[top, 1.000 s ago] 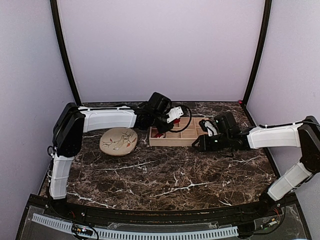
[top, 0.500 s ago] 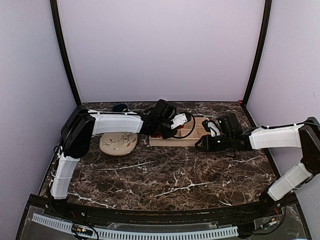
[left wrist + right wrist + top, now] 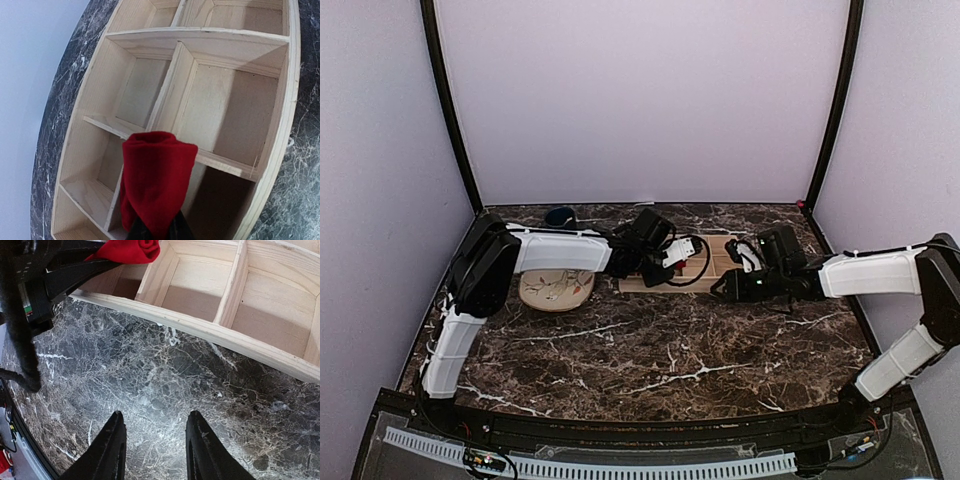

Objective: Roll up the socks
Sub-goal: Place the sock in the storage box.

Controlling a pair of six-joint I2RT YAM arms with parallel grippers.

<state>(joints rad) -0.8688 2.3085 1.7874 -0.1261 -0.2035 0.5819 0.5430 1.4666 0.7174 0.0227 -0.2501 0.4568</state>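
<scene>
A rolled red sock (image 3: 157,180) is pinched in my left gripper (image 3: 155,231), which is shut on its lower end. The sock hangs just above a divider of the wooden compartment tray (image 3: 281,125), near its front-left compartments. In the top view the left gripper (image 3: 645,264) is over the tray's (image 3: 708,262) left part. The sock also shows in the right wrist view (image 3: 131,250), at the tray's (image 3: 200,330) left end. My right gripper (image 3: 155,436) is open and empty, low over the marble just in front of the tray; in the top view it (image 3: 722,290) sits at the tray's front right.
A beige patterned plate (image 3: 556,285) lies on the table left of the tray. A dark blue object (image 3: 560,215) sits at the back left by the wall. A black cable (image 3: 700,265) loops from the left wrist over the tray.
My left gripper has moved right and down over the tray with the red sock. A dark blue object behind it has come into view. The right arm has barely moved.
</scene>
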